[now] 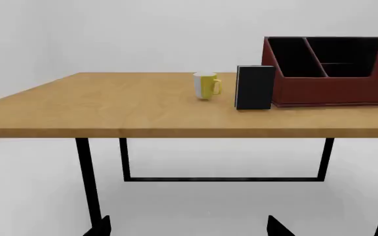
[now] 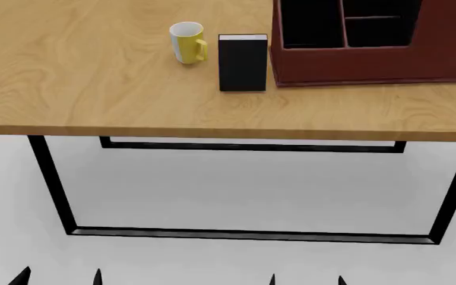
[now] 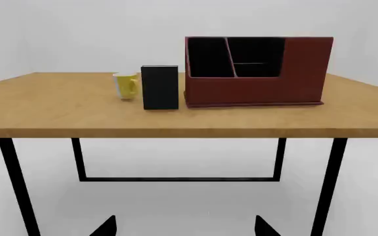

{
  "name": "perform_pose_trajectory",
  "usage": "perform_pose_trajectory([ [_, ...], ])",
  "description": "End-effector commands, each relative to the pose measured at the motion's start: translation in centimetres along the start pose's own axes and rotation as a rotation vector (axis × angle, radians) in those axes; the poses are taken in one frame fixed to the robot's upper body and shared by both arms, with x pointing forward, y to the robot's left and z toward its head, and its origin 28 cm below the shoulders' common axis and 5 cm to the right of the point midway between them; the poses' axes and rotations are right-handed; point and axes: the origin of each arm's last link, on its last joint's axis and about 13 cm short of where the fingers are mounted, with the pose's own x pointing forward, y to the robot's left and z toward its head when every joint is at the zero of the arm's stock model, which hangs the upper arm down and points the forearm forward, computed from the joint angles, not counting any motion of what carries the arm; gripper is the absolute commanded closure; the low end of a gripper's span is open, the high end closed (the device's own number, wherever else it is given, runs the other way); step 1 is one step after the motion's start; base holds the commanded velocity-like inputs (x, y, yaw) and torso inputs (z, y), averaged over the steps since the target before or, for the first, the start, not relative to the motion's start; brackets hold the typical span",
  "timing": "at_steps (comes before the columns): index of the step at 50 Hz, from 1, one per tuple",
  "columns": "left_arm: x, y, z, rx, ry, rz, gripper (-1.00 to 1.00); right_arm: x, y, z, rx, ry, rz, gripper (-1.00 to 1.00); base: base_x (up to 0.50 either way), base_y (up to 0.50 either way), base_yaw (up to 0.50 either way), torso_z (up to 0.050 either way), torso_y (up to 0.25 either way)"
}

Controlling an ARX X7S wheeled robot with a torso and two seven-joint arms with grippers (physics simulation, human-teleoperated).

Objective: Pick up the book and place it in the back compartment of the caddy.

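While your left gripper (image 2: pixel 57 276) and right gripper (image 2: pixel 306 279) hang spread and empty below the table's (image 2: pixel 93 89) front edge, the book (image 2: pixel 242 62) stands upright near its middle, between the mug (image 2: pixel 187 42) and the caddy (image 2: pixel 370 65), whose back compartment (image 2: pixel 379 8) is bare

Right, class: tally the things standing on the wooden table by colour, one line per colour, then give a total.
Black: 1, the book
Yellow and white: 1, the mug
Dark red: 1, the caddy
Total: 3 on the table
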Motion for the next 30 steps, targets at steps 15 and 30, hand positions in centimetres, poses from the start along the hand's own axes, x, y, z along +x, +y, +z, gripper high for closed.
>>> perform_pose_trajectory([
  [15,0.1,0.6,3.0,-0.055,-0.049,-0.013,-1.00,1.2,6.8,6.0,-0.136,-0.070,-0.019,-1.00,0.00,0.00,0.00,0.020,0.000],
  [30,0.6,1.4,12.2,-0.057,-0.215,-0.025,-1.00,1.8,6.0,14.7,-0.218,-0.258,-0.057,-1.00,0.00,0.00,0.00,0.050,0.000],
])
